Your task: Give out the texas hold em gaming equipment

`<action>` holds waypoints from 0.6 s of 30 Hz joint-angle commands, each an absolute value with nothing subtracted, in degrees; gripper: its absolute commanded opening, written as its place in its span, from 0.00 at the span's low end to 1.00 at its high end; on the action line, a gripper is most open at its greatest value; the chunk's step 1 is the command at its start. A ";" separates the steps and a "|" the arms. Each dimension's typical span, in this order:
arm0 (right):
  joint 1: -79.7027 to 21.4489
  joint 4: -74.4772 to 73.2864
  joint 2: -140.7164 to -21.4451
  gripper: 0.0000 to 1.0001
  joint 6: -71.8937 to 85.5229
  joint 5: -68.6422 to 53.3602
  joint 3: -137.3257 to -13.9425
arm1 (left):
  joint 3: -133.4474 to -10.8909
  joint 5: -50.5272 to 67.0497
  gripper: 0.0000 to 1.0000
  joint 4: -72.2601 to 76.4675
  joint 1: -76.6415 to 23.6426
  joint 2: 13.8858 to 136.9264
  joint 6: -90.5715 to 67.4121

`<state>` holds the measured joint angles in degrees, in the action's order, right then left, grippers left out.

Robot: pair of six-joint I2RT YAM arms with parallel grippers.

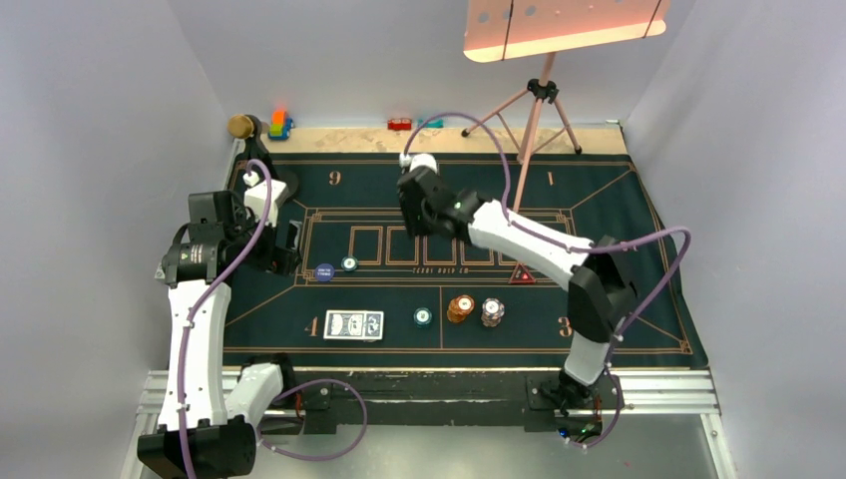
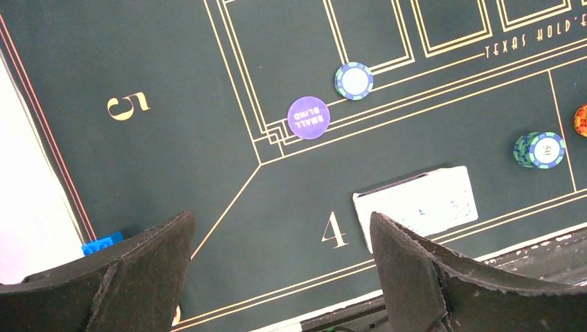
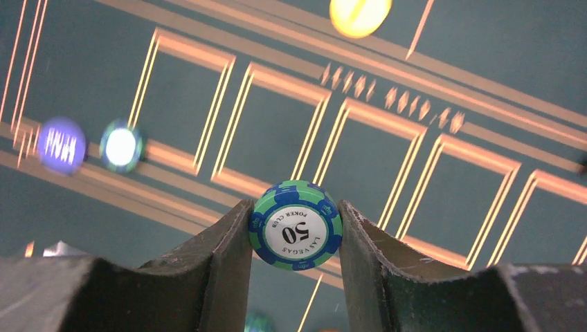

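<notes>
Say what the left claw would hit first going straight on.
Likely bare felt mat beside the printed 4, depth unclear; the playing cards lie off the line of the open left claw.

The table [image 1: 559,139] carries a green felt mat [image 1: 379,180], toy blocks [image 1: 280,124] beyond it.

Right wrist view: yellow button [image 3: 358,14] cut by the top edge; you will find it, the purple button [image 3: 62,144] and the pale chip [image 3: 121,146] blurred. Left wrist view: orange chip [image 2: 581,120] cut at the right edge. Top view: right arm [image 1: 519,239] hides the 50 chip [image 3: 295,225].
</notes>
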<state>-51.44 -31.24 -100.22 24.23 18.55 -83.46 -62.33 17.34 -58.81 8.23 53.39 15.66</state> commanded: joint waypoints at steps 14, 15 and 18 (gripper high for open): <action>-35.08 -32.08 -126.15 0.16 19.24 16.04 -107.00 | -62.75 17.62 1.00 -57.95 8.53 53.88 17.03; -34.97 -31.96 -126.76 0.16 19.32 16.00 -106.78 | -62.75 17.62 1.00 -57.89 8.49 53.88 17.03; -34.72 -30.83 -127.73 0.16 19.53 15.38 -105.42 | -62.69 17.67 1.00 -57.85 8.52 53.94 17.02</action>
